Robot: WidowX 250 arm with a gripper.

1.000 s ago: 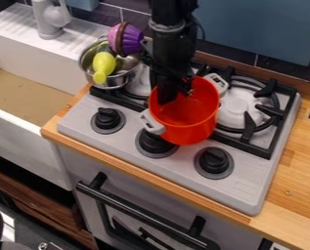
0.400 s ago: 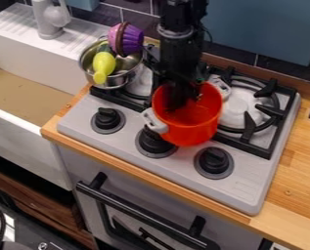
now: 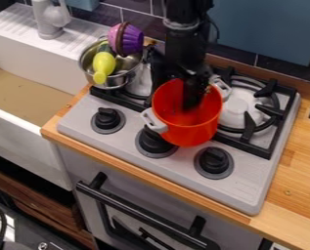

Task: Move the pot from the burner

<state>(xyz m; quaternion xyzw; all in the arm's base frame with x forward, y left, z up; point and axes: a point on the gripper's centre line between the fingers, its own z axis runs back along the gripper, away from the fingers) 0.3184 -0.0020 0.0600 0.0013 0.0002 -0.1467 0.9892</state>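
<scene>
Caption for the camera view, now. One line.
Black two-finger claw lowered into an orange-red pot with pale grey handles on a silver gas stove, steel pan at the stove's sink-side corner.

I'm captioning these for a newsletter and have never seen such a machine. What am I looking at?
The black machine coming in from the top is a robot arm. Its gripper is the grasping part at the end, here down inside the red pot. A fixed camera looks down at a slant over a stove with three black knobs, set in a wooden counter. Left of it is a white sink. By the sink stands a silvery pot with a yellow item in it and a purple ridged one at its edge. Whether anything is held, I can't tell.
</scene>
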